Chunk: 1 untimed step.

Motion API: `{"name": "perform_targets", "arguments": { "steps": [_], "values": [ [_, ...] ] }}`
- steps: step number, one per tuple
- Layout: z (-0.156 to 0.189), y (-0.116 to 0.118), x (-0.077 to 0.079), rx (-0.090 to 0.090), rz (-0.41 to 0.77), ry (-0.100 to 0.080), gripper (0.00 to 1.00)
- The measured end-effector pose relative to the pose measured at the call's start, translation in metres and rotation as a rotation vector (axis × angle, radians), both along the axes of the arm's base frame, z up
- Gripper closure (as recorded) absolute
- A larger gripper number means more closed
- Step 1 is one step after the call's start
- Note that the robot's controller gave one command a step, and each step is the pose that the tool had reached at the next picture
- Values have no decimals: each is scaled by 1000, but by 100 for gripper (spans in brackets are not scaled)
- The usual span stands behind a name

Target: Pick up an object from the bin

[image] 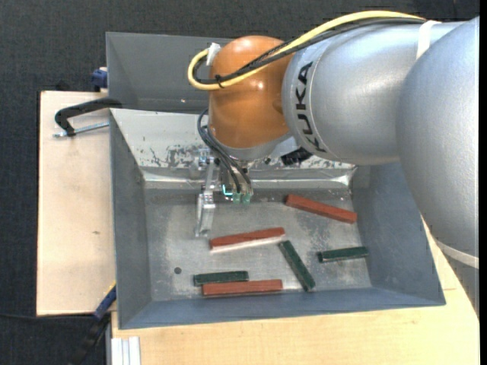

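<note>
The grey metal bin (126,226) has a bare stretch of floor on its left side, and the gripper (204,219) hangs low over the floor just right of that, below the orange wrist cover (243,90). How far open the gripper is cannot be told, and nothing is seen in its hold.

The nearest thing is a reddish bar with a pale edge (247,239). Its left end lies just below and to the right of the gripper's tip, and its long axis runs away to the right, rising a little. In my judgement this is the likeliest pick, and the coming move turns on that offset: the gripper stands beside the bar's left end, not over its middle, so it would need to shift right along the bar and close across the narrow width.

Nearer the front wall a dark green bar (221,278) and a red bar (242,287) lie side by side, touching or nearly so. That pairing could make either one awkward to take alone. Further right a second dark green bar (295,265) lies on a diagonal, its upper end near the pale-edged bar's right end but apart from it. A longer red bar (319,208) lies by the back wall, and a short dark green bar (342,255) lies furthest right. Nothing sits on the pale-edged bar or stands between it and the gripper
</note>
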<state>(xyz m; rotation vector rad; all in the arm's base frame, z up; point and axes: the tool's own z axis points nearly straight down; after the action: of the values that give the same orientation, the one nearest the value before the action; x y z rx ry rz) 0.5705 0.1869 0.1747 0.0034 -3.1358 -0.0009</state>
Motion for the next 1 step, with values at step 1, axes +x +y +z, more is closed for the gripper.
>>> {"name": "perform_targets", "arguments": {
  "steps": [1],
  "values": [
    [3, -1, 2, 1, -1, -7, 0]
  ]
}}
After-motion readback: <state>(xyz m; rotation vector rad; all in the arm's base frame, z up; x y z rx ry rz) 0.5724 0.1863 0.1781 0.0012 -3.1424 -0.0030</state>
